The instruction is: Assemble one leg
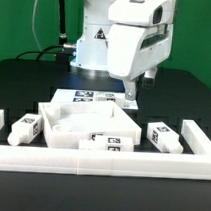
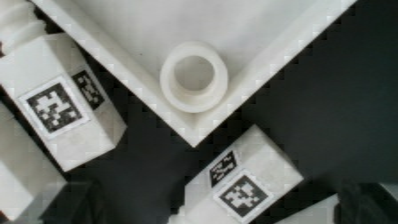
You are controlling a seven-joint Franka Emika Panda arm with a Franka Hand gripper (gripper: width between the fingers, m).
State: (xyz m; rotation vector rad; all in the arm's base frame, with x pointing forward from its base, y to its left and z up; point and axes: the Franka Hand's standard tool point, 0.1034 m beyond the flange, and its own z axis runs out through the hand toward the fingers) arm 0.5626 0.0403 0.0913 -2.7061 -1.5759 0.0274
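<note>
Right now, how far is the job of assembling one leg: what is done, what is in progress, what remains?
Done: nothing that I can see; the round socket in the large white piece is empty. In hand: the gripper hangs beside that piece and seems to carry no part. Left: a leg lies loose beside the piece and must yet be picked up and fitted into the socket.
</note>
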